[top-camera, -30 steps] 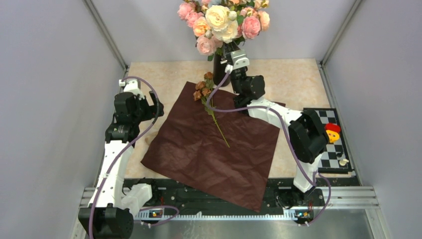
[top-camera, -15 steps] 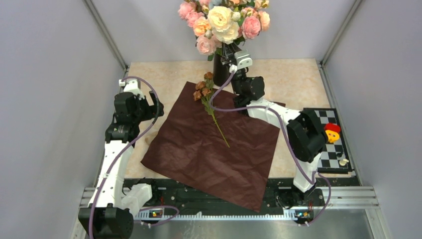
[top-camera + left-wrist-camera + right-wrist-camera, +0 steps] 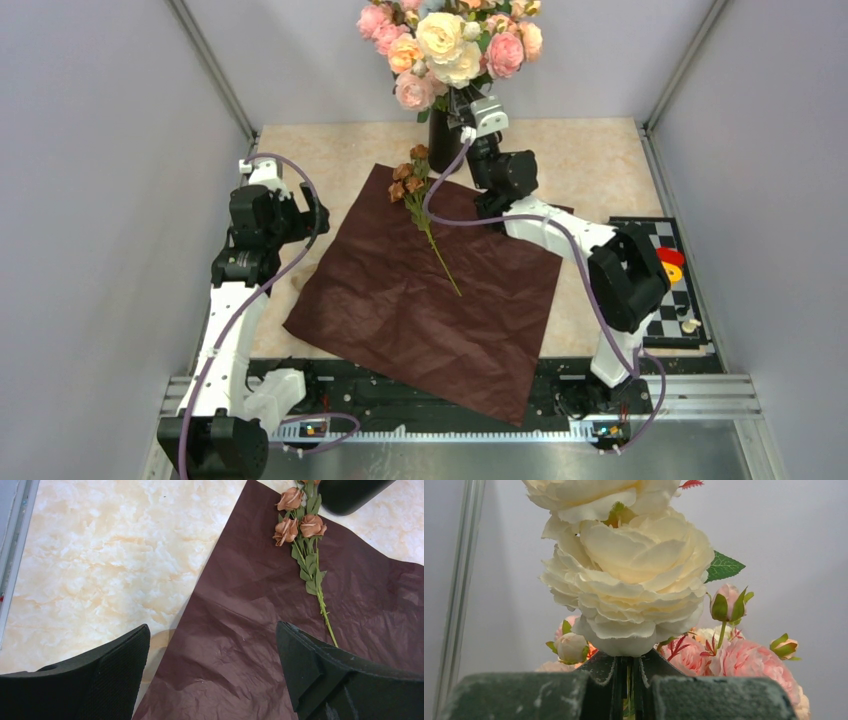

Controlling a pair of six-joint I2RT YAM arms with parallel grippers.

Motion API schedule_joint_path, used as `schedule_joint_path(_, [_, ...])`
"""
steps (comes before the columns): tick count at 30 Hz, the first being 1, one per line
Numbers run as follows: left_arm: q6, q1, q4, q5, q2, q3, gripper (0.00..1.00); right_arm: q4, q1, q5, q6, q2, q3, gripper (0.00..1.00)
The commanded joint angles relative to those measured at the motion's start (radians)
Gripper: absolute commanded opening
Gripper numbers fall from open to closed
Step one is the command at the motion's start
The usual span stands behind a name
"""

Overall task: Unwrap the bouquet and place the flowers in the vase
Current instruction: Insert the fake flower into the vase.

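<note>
Right pincer [image 3: 468, 106]: upper centre of top view, at vase [image 3: 441, 140] mouth, fingers together on thin green stem of cream flower [image 3: 629, 575].
Left pincer [image 3: 212, 632]: fingers wide apart, nothing between, over left edge of maroon paper [image 3: 430, 320].
Brown rose sprig [image 3: 306, 555]: loose on paper, upper right of left wrist frame; heads toward vase base, stem running diagonally to lower right.
Judged: Left pincer free and better placed; approach across stem.

Overhead, left-wrist close-up (flowers [image 3: 412, 183] shared)

Bright, even, diffuse light; soft faint shadows, no glare, views sharp.
</note>
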Motion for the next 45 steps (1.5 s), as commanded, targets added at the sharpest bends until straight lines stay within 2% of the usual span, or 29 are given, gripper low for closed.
schedule_joint_path(1, [-0.01, 0.005, 0.047, 0.014, -0.032, -0.007, 0.99, -0.099, 0.0, -0.006, -0.054, -0.095, 0.008, 0.0])
schedule_joint_path(10, [-0.012, 0.005, 0.048, 0.007, -0.041, -0.009, 0.99, -0.23, 0.012, -0.049, -0.093, -0.189, 0.065, 0.0])
schedule_joint_path(24, [-0.012, 0.005, 0.044, 0.0, -0.043, -0.012, 0.99, -0.432, 0.02, -0.105, -0.059, -0.361, 0.127, 0.0])
schedule_joint_path(30, [-0.015, 0.005, 0.045, 0.008, -0.038, -0.011, 0.99, -0.485, 0.022, -0.161, 0.071, -0.458, 0.135, 0.0])
schedule_joint_path(37, [-0.018, 0.005, 0.044, 0.018, -0.027, -0.016, 0.99, -0.551, 0.021, -0.219, 0.248, -0.52, 0.223, 0.0])
schedule_joint_path(45, [-0.019, 0.006, 0.044, 0.02, -0.027, -0.019, 0.99, -0.569, 0.022, -0.258, 0.343, -0.536, 0.297, 0.0])
